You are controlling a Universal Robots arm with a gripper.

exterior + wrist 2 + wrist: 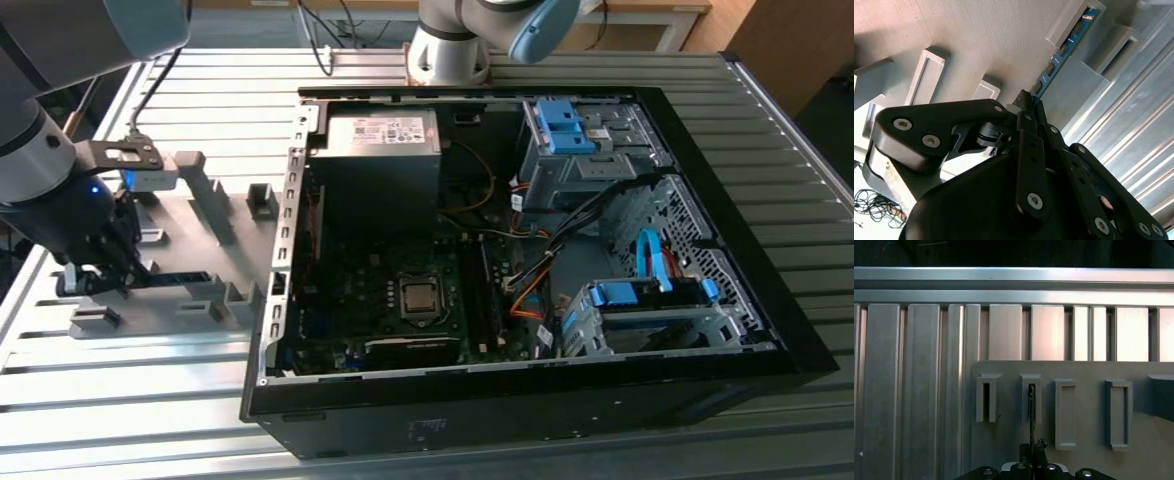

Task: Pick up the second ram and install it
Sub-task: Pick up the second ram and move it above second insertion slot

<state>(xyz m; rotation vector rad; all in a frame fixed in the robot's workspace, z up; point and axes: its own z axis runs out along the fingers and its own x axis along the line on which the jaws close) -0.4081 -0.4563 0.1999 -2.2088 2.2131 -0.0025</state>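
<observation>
Your gripper point(1026, 100) has its jaws drawn narrow, seemingly pinched on the near end of the second ram point(1064, 47). The stick stands on edge in the slots of the grey holder plate point(979, 40), at the exterior view's left, well apart from the open computer case point(534, 400). Its long axis runs straight away from the jaws, so you hold one end, not the middle.
</observation>
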